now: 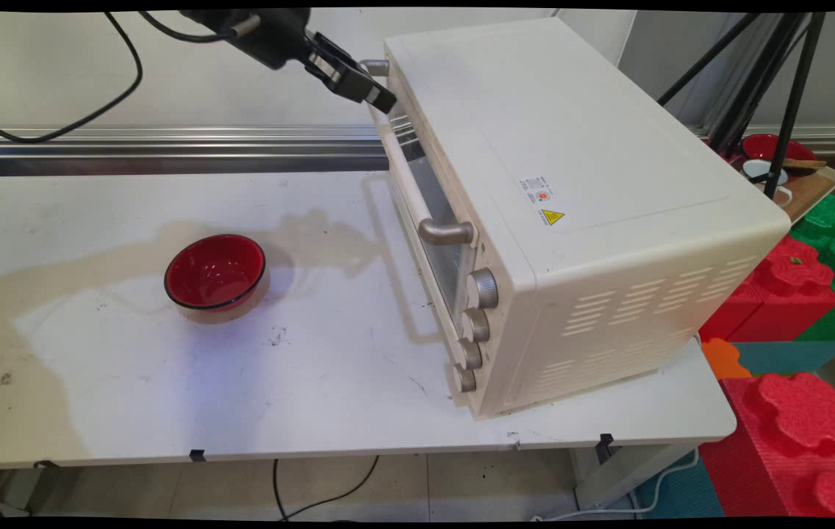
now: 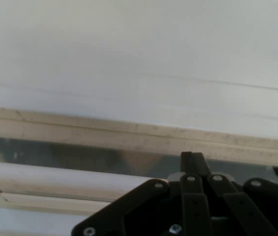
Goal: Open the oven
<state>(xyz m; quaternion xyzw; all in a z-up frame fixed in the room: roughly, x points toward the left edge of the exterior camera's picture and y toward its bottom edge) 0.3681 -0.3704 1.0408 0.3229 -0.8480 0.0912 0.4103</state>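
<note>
Fingers (image 1: 377, 97) at oven (image 1: 579, 213) handle (image 1: 406, 173), red bowl (image 1: 215, 272) apart

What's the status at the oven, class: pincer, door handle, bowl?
Pincer at far end of oven door handle; grip unclear. Oven door looks shut. Red bowl sits apart on table, left of oven.

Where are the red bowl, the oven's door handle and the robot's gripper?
red bowl (image 1: 215, 270): main view, inside of the bowl.
oven door handle (image 1: 409, 178): main view, middle of the cream bar.
gripper (image 1: 377, 95): main view, fingertips at the handle's far end.
</note>
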